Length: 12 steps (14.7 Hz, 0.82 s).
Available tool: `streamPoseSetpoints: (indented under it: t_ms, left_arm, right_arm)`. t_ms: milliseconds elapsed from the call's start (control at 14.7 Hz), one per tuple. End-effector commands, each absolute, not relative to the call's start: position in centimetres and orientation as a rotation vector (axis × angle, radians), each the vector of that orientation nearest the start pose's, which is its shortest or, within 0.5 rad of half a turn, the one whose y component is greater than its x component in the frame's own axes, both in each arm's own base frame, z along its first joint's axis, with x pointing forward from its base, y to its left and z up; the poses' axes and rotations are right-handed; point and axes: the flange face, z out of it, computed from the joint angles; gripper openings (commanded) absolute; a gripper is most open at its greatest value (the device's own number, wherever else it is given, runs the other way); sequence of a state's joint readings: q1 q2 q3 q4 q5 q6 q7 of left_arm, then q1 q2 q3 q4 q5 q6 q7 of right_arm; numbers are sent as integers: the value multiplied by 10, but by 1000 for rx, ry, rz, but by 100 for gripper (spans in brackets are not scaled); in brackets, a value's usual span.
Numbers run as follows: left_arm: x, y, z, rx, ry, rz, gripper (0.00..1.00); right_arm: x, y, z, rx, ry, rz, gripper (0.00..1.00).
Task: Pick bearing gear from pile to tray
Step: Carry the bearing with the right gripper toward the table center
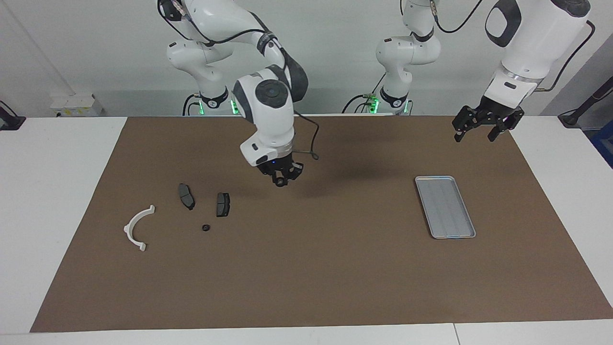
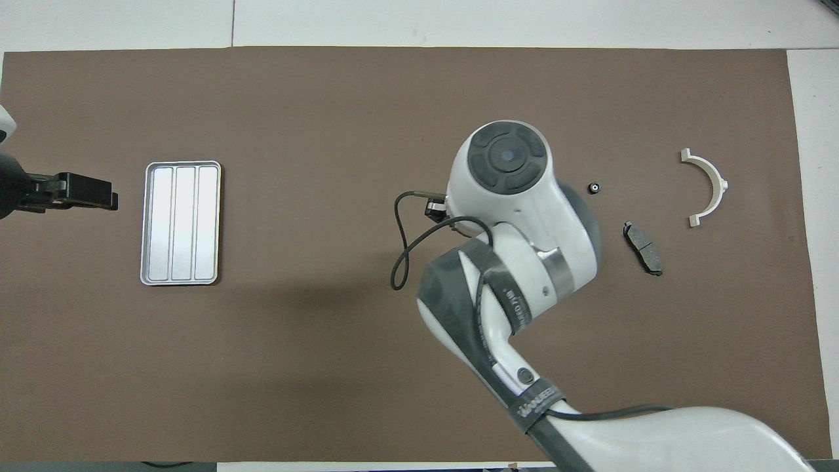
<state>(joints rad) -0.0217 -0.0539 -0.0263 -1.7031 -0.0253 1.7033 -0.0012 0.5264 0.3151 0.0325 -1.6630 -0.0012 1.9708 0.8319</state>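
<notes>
Right gripper hangs over bare mat, between the pile and the tray, nearer the pile. A small dark round part sits at its tip, apparently a ring pinched in the jaws; I judge they are closed on it, though the grip is hard to read. Tray lies toward the left arm's end of the table, nothing in it. Left gripper waits in the air near that end, jaws spread, holding nothing. On the mat at the right arm's end: white bracket, two grey pads, one black ring. Risks: the part is small and round, so a shallow pinch could let it slip during the long carry; dropped on the mat it may roll. Released from height, it could bounce over the tray's low rim. Hidden: overhead, the right arm covers its own gripper, the held part and one pad; how deep the part sits in the jaws is not readable.
</notes>
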Motion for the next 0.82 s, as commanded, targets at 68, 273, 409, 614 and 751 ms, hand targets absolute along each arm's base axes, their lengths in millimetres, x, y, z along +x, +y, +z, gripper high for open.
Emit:
streamPoseSetpoints:
  t_ms: [68,273,409,614,751]
  left_arm:
    - [544,-29,603,-3163,88,-87,100]
    - [544,-29,603,-3163,88,-87,100]
    - [544,-29,603,-3163,88,-87,100]
    - [544,-29,603,-3163,88,-87,100]
    - [544,-29,603,-3163,88,-87,100]
  right_arm:
    - [536,387,393,-3075,479,-42,0]
    - [532,397,358,-3081,466,-39,0]
    - [531,395,335,-3077,466,-47,0]
    - [530,395,321,-3078,466,-44,0]
    - [530,394,314,-3079,466,-40,0]
